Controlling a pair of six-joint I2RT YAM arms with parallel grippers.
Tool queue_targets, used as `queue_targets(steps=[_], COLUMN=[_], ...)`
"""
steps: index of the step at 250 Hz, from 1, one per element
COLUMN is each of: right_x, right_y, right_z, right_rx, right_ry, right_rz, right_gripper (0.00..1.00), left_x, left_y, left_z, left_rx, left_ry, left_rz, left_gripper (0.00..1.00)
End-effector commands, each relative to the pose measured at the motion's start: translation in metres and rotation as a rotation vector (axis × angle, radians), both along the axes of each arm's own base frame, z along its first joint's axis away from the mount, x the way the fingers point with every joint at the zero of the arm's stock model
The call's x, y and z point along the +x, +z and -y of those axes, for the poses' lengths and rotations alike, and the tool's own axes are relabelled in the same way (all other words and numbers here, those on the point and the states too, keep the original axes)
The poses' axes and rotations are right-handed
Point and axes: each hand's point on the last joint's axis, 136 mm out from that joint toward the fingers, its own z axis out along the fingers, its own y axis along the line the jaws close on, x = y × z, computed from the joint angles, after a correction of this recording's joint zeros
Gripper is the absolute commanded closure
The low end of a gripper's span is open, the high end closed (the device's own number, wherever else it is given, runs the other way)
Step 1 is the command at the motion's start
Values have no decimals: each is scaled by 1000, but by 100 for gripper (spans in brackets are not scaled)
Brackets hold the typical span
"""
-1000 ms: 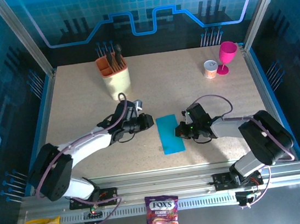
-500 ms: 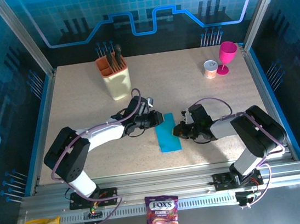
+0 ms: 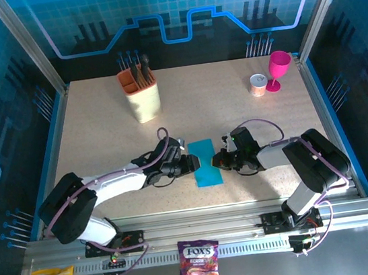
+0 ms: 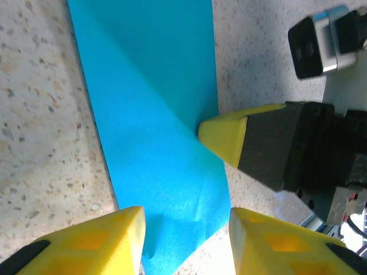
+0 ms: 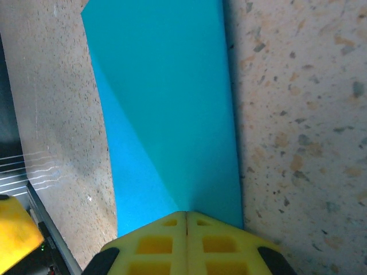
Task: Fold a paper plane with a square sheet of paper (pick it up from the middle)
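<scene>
- cyan-blue and thin, the sheet of paper lay flat on the speckled table, between the two grippers and near the table's front edge.
- it showed as a narrow folded strip with a diagonal crease running across it in the left wrist view and the right wrist view.
- it looked very light and limp, likely to slide on the smooth top and to crumple or tear under a hard pinch.
- a sound hold seemed to be at a free edge or a lifted flap, with the other tip pinning the layers so the strip could not skate away.
- the right gripper had its yellow fingers pressed together, the tip resting at the strip's long edge, which also showed from the left wrist. whether a layer was nipped could not be told.
- the left gripper stood with jaws apart, one finger to each side of the strip's end, clamping nothing.
</scene>
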Motion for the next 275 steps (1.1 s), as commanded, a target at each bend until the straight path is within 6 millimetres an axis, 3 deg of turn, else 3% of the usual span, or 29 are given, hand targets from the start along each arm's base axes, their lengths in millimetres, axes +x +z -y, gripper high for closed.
queue_targets(steps=[1, 102, 225, 275], right_x=[-25, -27, -29, -30], right_y=[-39, -41, -47, -49], right_z=[16, 15, 14, 14], right_rx=[-93, -88, -85, -83], right_ry=[-18, -12, -6, -5], right_rz=[-115, -123, -137, -141], right_gripper=[100, 100, 100, 100], left_x=[-13, -27, -31, -26], left_y=[-9, -33, -47, -44], left_z=[-3, 0, 8, 16], left_rx=[21, 74, 80, 64], left_ry=[27, 38, 48, 39], left_rz=[-45, -97, -133, -118], left_gripper=[52, 50, 50, 50])
